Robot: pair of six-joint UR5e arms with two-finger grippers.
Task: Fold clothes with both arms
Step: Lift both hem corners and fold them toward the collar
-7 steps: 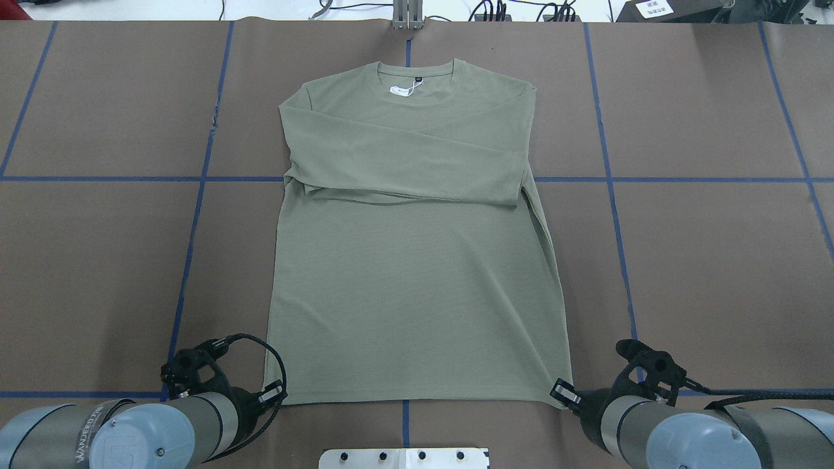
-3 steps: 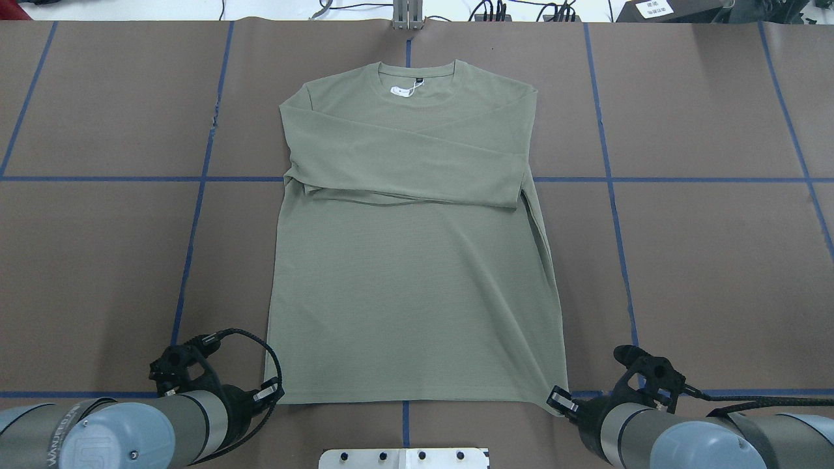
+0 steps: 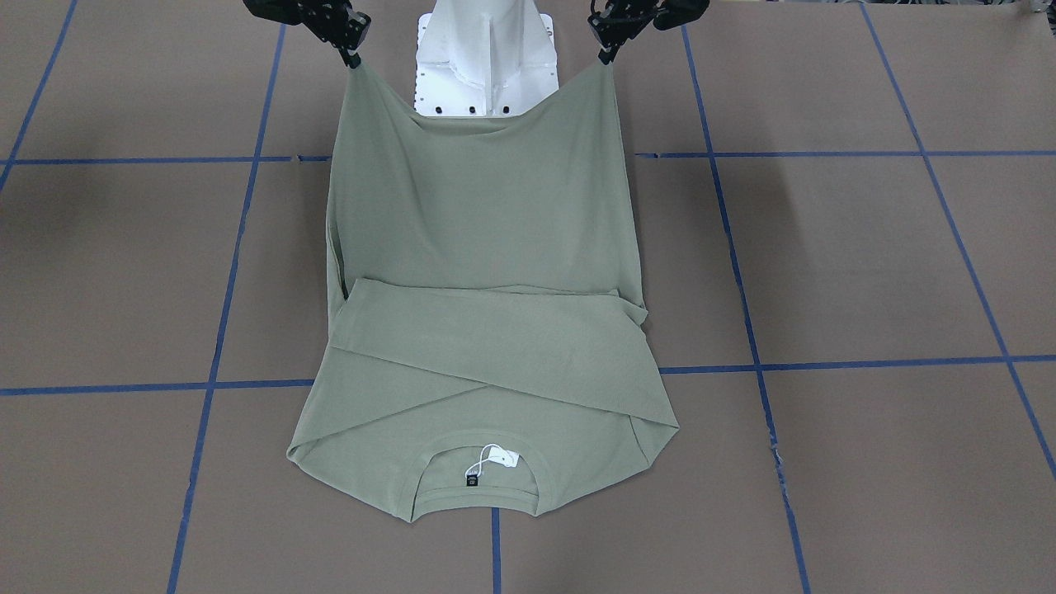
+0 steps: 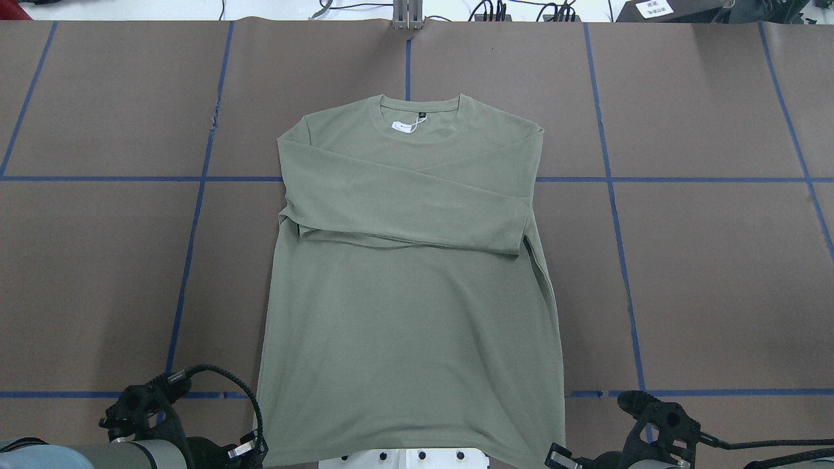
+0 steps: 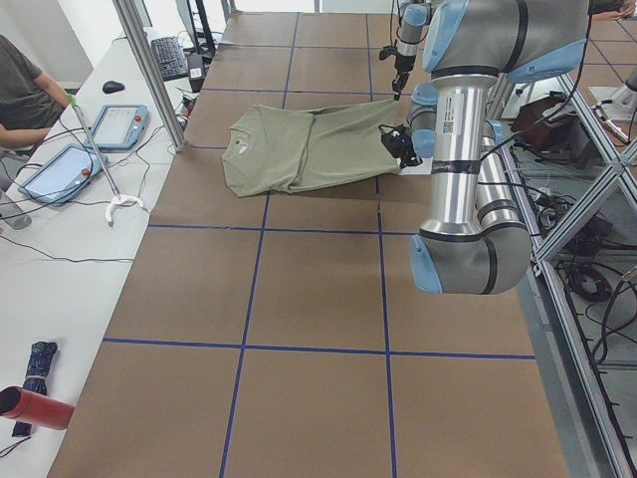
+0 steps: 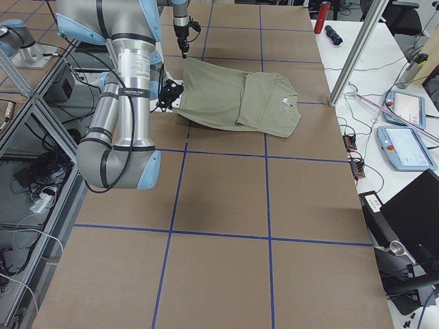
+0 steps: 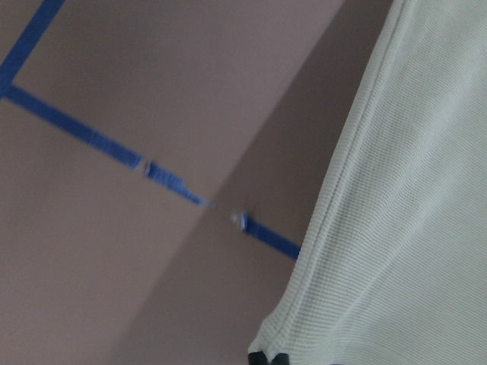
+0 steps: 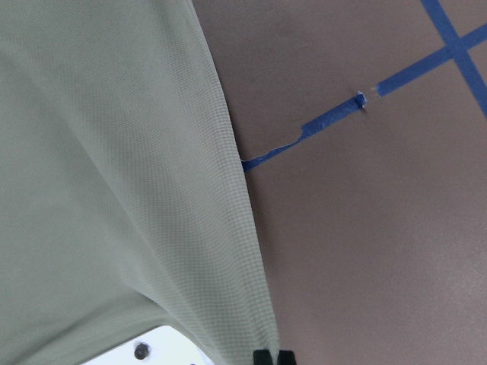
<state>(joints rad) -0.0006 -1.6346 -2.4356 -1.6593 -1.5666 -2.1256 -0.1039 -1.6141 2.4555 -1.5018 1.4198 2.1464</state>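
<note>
The sage-green long-sleeved shirt (image 4: pixel 410 312) lies on the brown table, both sleeves folded across the chest and the collar at the far side with its white hang tag (image 4: pixel 404 126) and black neck label (image 3: pixel 472 479). My left gripper (image 3: pixel 608 51) is shut on the hem's left corner and holds it above the table. My right gripper (image 3: pixel 353 56) is shut on the right hem corner at the same height. The hem sags between them over the white base block (image 3: pixel 483 58). Each wrist view shows fingertips pinching the hem edge: left (image 7: pixel 268 357), right (image 8: pixel 272 356).
Blue tape lines (image 4: pixel 189 260) form a grid on the brown table cover. The white base block (image 4: pixel 404 458) sits at the near edge under the hem. Tablets and cables (image 6: pixel 405 137) lie on a side table beyond the collar end. A red bottle (image 5: pixel 35 408) lies by the left table end.
Both grippers have drawn back toward the base and risen, holding the hem corners. The whole shirt has slid toward the robot, and the hem now hangs over the base block.
</note>
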